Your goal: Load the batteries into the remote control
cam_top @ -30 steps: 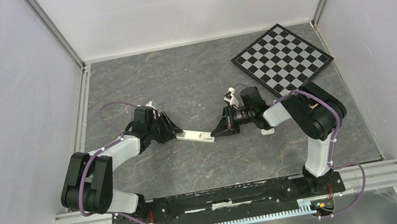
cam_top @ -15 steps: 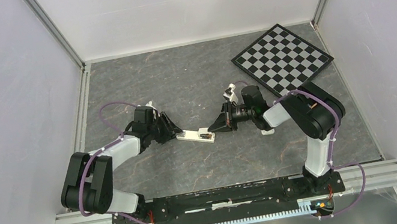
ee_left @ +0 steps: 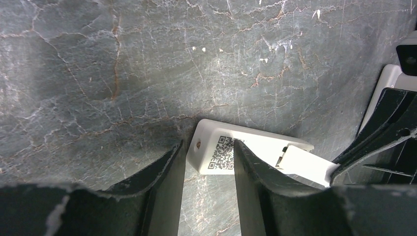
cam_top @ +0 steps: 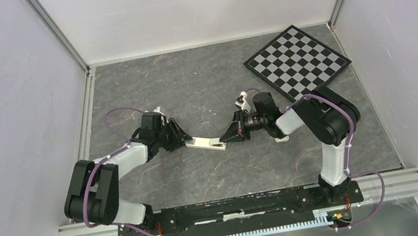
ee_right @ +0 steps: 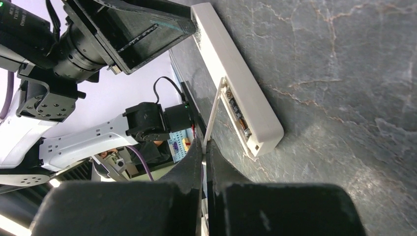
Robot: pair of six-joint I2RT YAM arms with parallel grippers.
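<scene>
The white remote control (cam_top: 205, 143) lies flat between my two arms. My left gripper (cam_top: 186, 140) is partly open around its left end; in the left wrist view that QR-coded end (ee_left: 219, 150) sits between the two fingers (ee_left: 251, 172). My right gripper (ee_right: 204, 145) is shut on the thin white cover (ee_right: 213, 115), seen edge-on and tilted up from the open compartment. A dark battery with brassy bits (ee_right: 239, 117) shows inside the remote control (ee_right: 236, 69). The left wrist view has the cover (ee_left: 310, 164) over the remote's right part.
A checkerboard (cam_top: 296, 61) lies at the back right of the dark stone-patterned table. A small white object (cam_top: 282, 138) sits partly under my right forearm. Pale walls with metal rails close in the table on three sides.
My right gripper, with the cover, has shifted slightly left and back over the remote's right end. The left arm and the remote have stayed put.
</scene>
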